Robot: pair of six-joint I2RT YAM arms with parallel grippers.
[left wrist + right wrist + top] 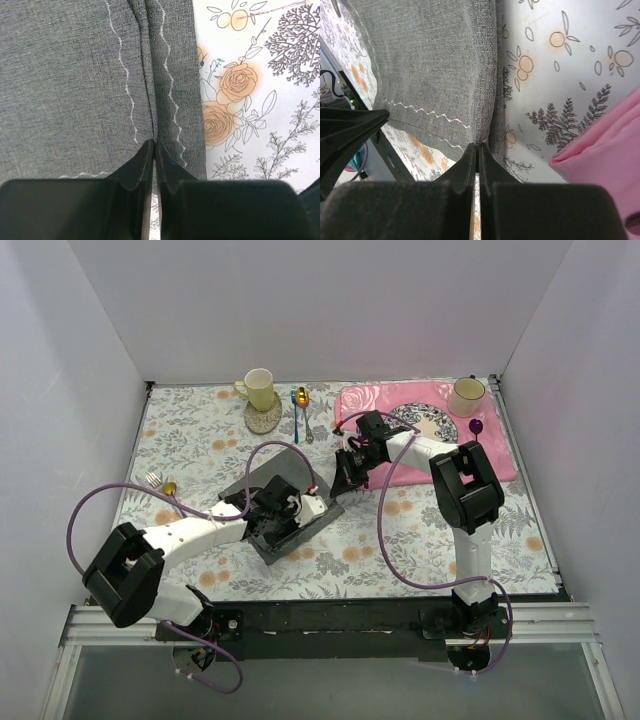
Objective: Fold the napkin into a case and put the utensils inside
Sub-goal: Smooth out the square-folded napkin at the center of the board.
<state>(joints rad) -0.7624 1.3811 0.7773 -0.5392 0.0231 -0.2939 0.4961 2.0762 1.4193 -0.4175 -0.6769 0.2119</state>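
The dark grey napkin (283,472) lies partly folded at the table's middle. My left gripper (276,517) is down on its near part and my right gripper (349,468) is at its far right edge. In the left wrist view the gripper (154,146) is shut on a raised fold of the napkin (70,75). In the right wrist view the gripper (477,147) is shut on the napkin's (430,65) edge and lifts it. The small silver fork (152,478) and the gold-bowled spoon (169,487) lie at the left, partly behind a cable.
A yellow mug (259,388) stands on a coaster at the back, with a blue-handled spoon (300,400) beside it. The pink mat (500,455) at the back right holds a plate (428,422), a cup (466,395) and a purple spoon (477,428). White walls enclose three sides.
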